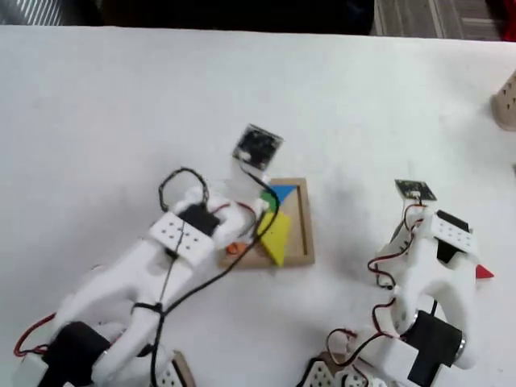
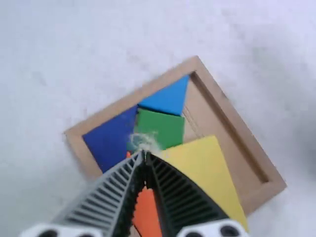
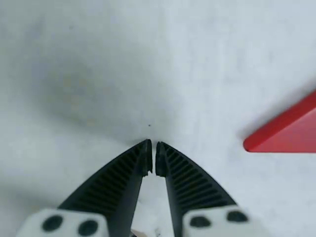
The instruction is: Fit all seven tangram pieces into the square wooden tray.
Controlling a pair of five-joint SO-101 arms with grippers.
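Orange piece (image 2: 146,210) lies at the tray's (image 2: 237,131) edge under the left gripper (image 2: 144,157), whose jaws are pressed together. Nudge it flat with the closed tip, gently, so the yellow piece (image 2: 207,168) and green piece (image 2: 160,128) stay seated. The right gripper (image 3: 152,148), jaws drawn together, hovers beside the red piece (image 3: 286,128), well apart from the tray

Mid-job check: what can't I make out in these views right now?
High view: the left arm covers part of the tray, hiding what lies there.
Left wrist view: the left gripper covers much of the orange piece; its fit in the tray is unclear.
Right wrist view: the red piece is cut off by the frame edge.
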